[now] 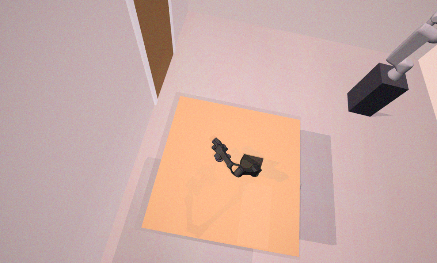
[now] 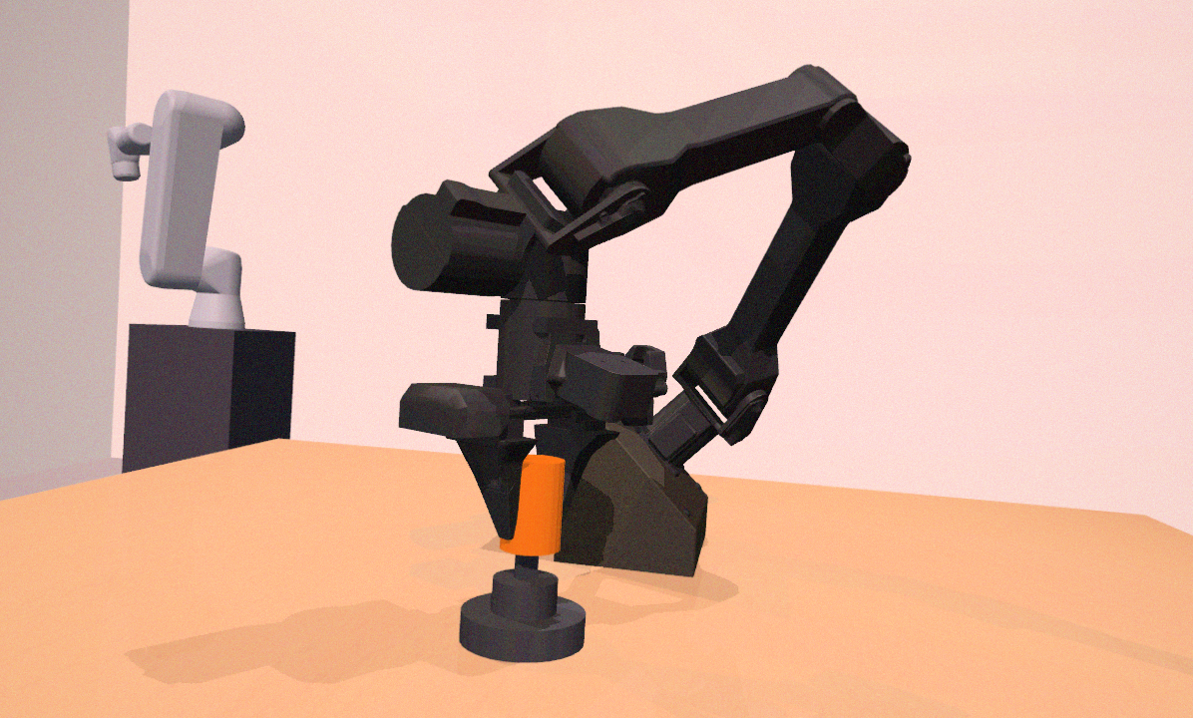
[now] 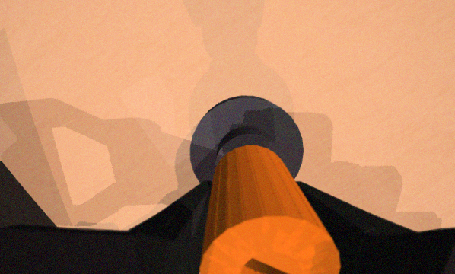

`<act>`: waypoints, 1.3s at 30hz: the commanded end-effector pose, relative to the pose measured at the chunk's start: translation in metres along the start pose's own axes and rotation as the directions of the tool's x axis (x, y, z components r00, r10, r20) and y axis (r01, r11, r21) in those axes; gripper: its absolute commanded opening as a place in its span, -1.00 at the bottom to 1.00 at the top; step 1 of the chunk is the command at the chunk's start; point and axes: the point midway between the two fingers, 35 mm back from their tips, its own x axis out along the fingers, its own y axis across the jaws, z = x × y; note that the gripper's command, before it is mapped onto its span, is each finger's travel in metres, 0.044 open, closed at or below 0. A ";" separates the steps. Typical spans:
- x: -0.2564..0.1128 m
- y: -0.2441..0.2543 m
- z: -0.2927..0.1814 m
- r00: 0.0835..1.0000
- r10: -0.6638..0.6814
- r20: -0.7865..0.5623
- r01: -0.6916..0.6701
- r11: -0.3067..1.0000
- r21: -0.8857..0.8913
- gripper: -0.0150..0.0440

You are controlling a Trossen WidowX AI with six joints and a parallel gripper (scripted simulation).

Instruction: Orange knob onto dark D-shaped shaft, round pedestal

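The orange knob is a tall cylinder, tilted slightly in the exterior view. My gripper is shut on it, one dark finger on each side; the far finger is mostly hidden in the exterior view. The knob's lower end is at the top of the dark shaft, and a short length of shaft shows between knob and pedestal. The round pedestal has a wide base and a narrower raised collar. A dark mark shows on the knob's top. The shaft's flat side is hidden.
The orange table top bears the pedestal and my arm's base, which stands behind the knob in the exterior view. A grey arm stands on a dark block away from the table.
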 end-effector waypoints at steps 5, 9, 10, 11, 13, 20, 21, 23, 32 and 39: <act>-0.001 -0.001 -0.001 1.000 -0.004 -0.003 0.004 0.998 -0.058 -0.49; 0.000 -0.001 -0.001 1.000 -0.004 -0.003 0.004 0.998 -0.058 -0.49; 0.000 -0.001 -0.001 1.000 -0.004 -0.003 0.004 0.998 -0.058 -0.49; 0.000 -0.001 -0.001 1.000 -0.004 -0.003 0.004 0.998 -0.058 -0.49; 0.001 -0.001 -0.001 1.000 -0.004 -0.002 0.004 0.998 -0.058 -0.49; 0.002 -0.001 -0.001 1.000 -0.004 -0.002 0.004 0.998 -0.058 -0.49; 0.001 -0.001 -0.001 1.000 -0.004 -0.002 0.004 0.998 -0.058 -0.49; -0.001 -0.001 -0.001 1.000 -0.004 -0.003 0.004 0.998 -0.058 -0.49; 0.001 -0.001 -0.001 1.000 -0.004 -0.002 0.004 0.994 -0.110 -0.49; 0.002 -0.001 -0.001 1.000 -0.004 -0.002 0.004 0.994 -0.110 -0.49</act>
